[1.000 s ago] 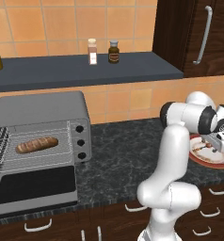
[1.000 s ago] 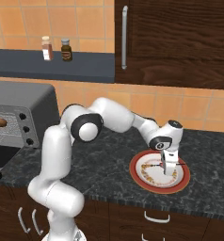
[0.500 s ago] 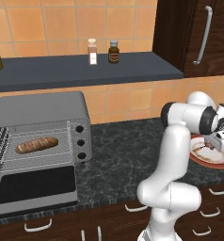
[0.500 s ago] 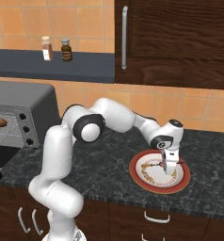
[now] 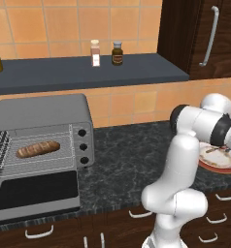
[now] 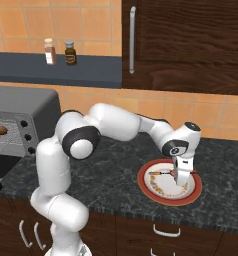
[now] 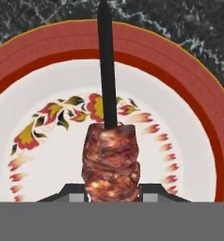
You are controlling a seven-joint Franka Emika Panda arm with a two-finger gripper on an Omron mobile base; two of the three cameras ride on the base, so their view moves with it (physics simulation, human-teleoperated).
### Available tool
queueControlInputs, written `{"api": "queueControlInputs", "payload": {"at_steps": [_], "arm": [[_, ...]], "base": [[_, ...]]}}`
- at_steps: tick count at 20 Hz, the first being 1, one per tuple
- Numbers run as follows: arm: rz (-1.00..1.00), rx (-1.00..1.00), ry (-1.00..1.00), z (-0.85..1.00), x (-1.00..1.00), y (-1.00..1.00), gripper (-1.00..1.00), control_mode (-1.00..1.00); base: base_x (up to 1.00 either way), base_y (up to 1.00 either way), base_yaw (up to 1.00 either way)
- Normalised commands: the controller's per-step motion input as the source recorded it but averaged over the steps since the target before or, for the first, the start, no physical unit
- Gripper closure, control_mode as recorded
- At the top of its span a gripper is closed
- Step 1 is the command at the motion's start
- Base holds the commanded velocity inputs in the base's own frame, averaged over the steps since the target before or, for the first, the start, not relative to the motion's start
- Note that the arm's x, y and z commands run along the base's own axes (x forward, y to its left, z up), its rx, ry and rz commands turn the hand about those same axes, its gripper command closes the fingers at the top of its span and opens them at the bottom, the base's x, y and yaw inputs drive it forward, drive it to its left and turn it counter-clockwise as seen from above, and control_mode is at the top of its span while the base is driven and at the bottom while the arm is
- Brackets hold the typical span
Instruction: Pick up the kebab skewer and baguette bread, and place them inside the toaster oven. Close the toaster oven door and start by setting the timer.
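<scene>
Inside the toaster oven (image 5: pixel 42 126) lies the baguette bread (image 5: pixel 38 149); jaws pinch the kebab skewer (image 7: pixel 110 155).

Orange tiled wall (image 5: pixel 64 24) behind a black speckled counter (image 5: pixel 122 160), grey shelf (image 5: pixel 78 72) along it, dark wood cabinet (image 6: pixel 191 40) at the right end.

Reaching way out to the right, elbow bent, forearm stretched across and wrist turned straight down. Gripper (image 6: pixel 181 176) pointing down, low over the plate (image 6: pixel 150 172), fingers closed around the meat end of the kebab skewer (image 7: pixel 110 150), stick poking out ahead in the hand view.
</scene>
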Motion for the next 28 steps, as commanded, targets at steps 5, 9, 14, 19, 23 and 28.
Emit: {"api": "queueControlInputs", "payload": {"at_steps": [5, 9, 14, 19, 23, 28], "arm": [[-0.08, 0.0, 0.0, 0.23, -0.38, 0.61, 1.0, -1.0], [-0.08, 0.0, -0.03, 0.38, -0.19, 0.67, 1.0, -1.0], [-0.04, 0.0, -0.03, 0.42, -0.13, 0.7, 1.0, -1.0], [-0.04, 0.0, -0.05, 0.43, -0.22, 0.59, 1.0, -1.0], [-0.06, 0.0, -0.1, 0.49, -0.27, 0.49, 1.0, -1.0], [-0.04, 0.0, -0.13, 0.46, -0.26, 0.64, 1.0, -1.0]], "base": [[0.0, 0.0, 0.0], [0.0, 0.0, 0.0], [0.0, 0.0, 0.0], [0.0, 0.0, 0.0], [0.0, 0.0, 0.0], [0.0, 0.0, 0.0]]}}
